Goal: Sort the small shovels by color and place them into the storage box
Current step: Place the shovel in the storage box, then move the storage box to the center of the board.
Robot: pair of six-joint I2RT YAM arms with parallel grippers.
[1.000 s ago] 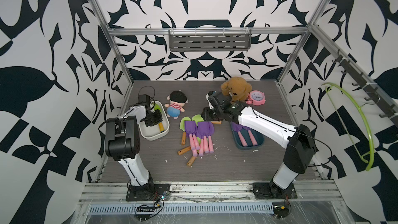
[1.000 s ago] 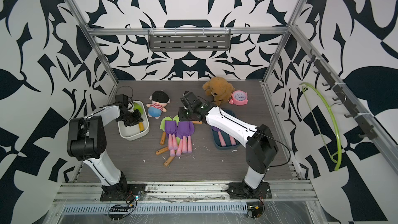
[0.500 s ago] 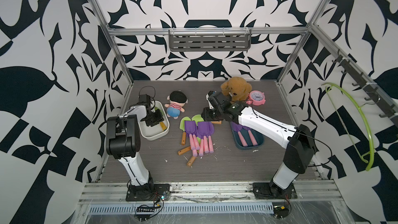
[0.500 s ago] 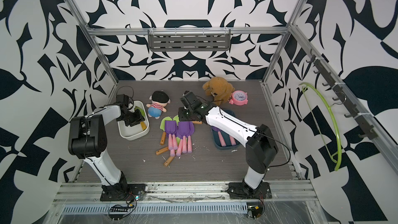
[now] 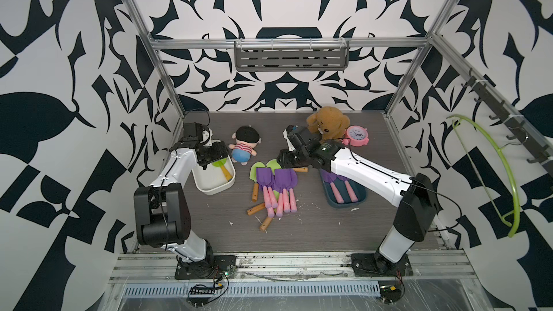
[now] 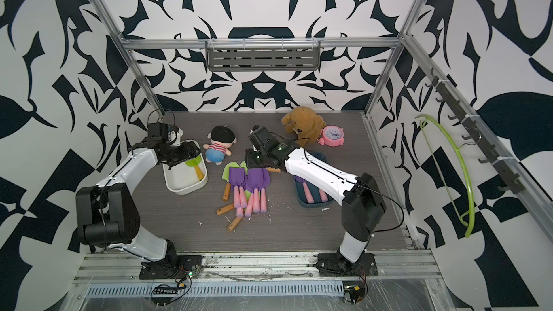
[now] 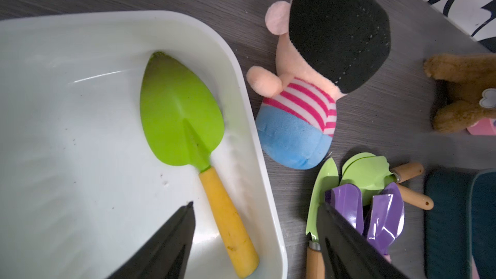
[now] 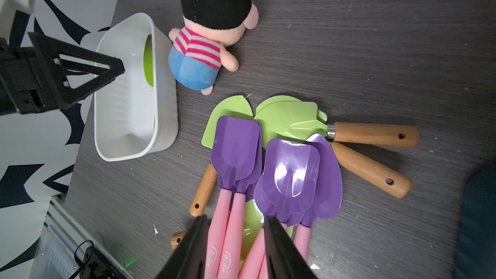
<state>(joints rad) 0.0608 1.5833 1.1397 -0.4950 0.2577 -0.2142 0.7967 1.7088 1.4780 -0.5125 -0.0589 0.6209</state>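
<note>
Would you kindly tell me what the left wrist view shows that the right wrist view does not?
Only the left wrist view: the boxed green shovel in full, yellow handle included, and the teddy bear. Only the right wrist view: the left gripper seen side-on over the white box, and the table-edge rail. Both: that box, the striped doll, the loose shovel pile.

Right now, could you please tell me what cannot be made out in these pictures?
Blue tray, both top views: the right arm covers its far end, so its shovel count is unclear.
Right wrist view: purple shovels bury a green blade.
White box, right wrist view: its wall hides most of the green shovel.
</note>
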